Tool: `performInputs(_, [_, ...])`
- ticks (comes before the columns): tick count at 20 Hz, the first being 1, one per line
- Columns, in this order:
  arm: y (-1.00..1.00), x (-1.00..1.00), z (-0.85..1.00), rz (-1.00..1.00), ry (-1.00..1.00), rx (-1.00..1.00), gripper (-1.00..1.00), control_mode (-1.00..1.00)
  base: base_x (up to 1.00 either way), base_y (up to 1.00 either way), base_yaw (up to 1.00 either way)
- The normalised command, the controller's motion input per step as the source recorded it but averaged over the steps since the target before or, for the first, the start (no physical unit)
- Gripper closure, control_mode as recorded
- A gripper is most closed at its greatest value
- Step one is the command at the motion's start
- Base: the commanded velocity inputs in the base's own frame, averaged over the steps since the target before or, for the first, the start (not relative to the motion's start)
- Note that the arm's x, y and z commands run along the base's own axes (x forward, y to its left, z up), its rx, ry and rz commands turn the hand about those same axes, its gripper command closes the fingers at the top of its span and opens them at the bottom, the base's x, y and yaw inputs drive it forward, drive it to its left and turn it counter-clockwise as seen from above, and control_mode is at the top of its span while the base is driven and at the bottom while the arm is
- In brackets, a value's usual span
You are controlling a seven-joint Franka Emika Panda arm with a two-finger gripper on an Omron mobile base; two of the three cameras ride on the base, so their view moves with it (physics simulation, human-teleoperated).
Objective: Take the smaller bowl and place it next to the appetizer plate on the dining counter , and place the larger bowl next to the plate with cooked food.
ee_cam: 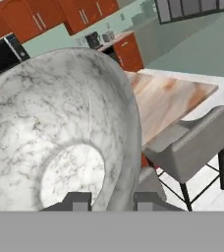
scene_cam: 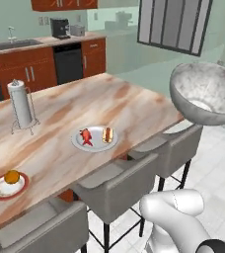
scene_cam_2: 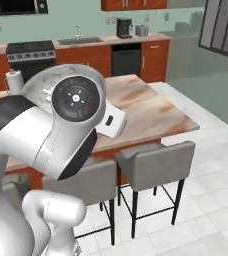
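End effector (ee_cam: 106,201): closed on rim of marbled bowl (scene_cam: 206,91).
Bowl: held tilted in the air, right of bench (scene_cam: 60,128), above stools (scene_cam: 176,146).
Bench: two plates (scene_cam: 94,139) near edge.

Even, soft rendered light fills all three views, bright without glare, and no single source can be told. Shadows are faint: the inside of the marbled bowl (ee_cam: 60,133) clamped at the gripper (ee_cam: 113,201) shades from a pale floor to a greyer wall, and beyond and below it the grey stools (scene_cam: 119,185) darken only slightly under the overhang of the dining counter (scene_cam: 134,106). The pictures are low in resolution, so edges look soft and far cabinets behind the gripper are blurry, with no visible bending at the borders.
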Motion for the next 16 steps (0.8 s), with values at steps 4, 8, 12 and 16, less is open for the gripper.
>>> performInputs(4, [0.0,0.0,0.0,0.0,0.0,0.0,1.0,1.0,1.0,-0.54,0.56])
performInputs(8, [0.0,0.0,0.0,0.0,0.0,0.0,1.0,1.0,1.0,-0.36,0.6])
performInputs(12, [0.0,0.0,0.0,0.0,0.0,0.0,1.0,1.0,1.0,-0.21,0.62])
performInputs(16, [0.0,0.0,0.0,0.0,0.0,0.0,1.0,1.0,1.0,-0.27,0.63])
